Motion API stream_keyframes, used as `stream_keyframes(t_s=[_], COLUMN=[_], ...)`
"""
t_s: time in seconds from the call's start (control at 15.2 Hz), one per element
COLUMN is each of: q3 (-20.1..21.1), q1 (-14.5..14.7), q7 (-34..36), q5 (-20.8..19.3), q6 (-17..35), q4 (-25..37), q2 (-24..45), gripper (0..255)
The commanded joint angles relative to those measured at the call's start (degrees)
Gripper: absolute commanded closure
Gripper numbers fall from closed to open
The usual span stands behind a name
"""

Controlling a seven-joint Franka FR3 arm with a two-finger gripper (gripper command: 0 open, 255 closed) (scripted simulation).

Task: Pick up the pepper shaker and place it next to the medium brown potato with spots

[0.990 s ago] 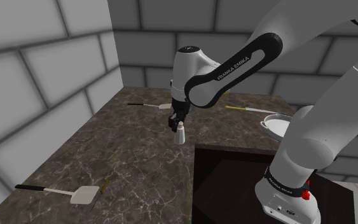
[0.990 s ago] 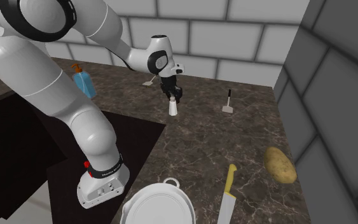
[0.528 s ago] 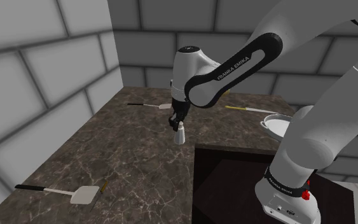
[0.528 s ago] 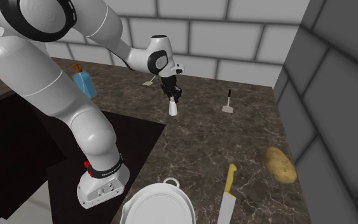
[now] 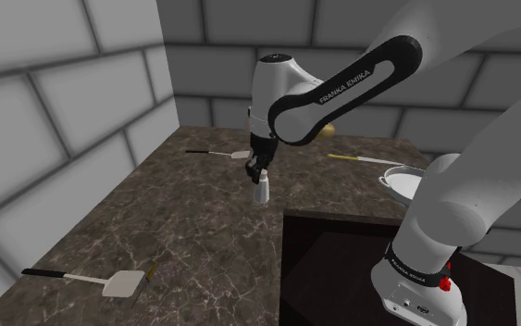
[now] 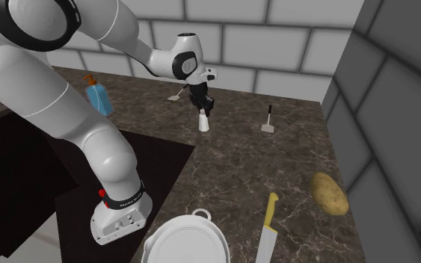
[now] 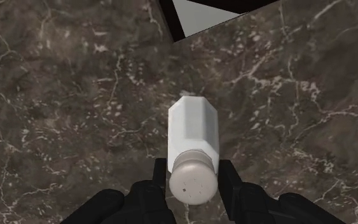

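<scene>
- Item: pepper shaker (image 7: 193, 143), a white faceted body with a pale, rounded, perforated cap. It is upright under the hand, over the dark brown veined stone countertop (image 6: 238, 172), near the edge of the dark sink recess (image 6: 66, 172).
- Holder: all-black two-finger gripper (image 7: 193, 184). Its fingers (image 7: 156, 184) pinch the shaker at the cap end, one on each side, with no gap on either side.
- Height: in the shoulder view the shaker's base sits very close to the stone. Whether it is just clear or touching cannot be told for certain.
- Destination: medium brown, oval, spotted potato (image 6: 329, 193). It lies well apart from the shaker, towards the second exterior view's lower right, near the grey block wall.
- Items along the way: small white spatula with a black handle (image 6: 269, 119); yellow-handled knife with a silver blade (image 6: 268, 228), lying near the potato.
- Other stock: blue soap bottle with an orange pump (image 6: 97, 97); round white lidded pan (image 6: 185, 243) by the stand.
- Step in hand, as judged: the grasp is complete and the lift is at its start; the carry is not yet begun.
- Next move, as judged: raise the shaker enough to pass over the spatula and knife and carry it across to the potato. Then lower it upright onto bare stone just beside the potato without nudging it, and part the fingers.
</scene>
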Motion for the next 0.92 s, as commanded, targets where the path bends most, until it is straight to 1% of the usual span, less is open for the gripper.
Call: stream_keyframes(t_s=[0.0, 0.86], q3=[-0.11, -1.18], q1=[0.18, 0.62], q7=[-0.20, -1.72], q5=[0.28, 1.19], q6=[-1.78, -12.95], q4=[0.82, 7.47], q2=[-0.95, -5.55], gripper=[255, 255])
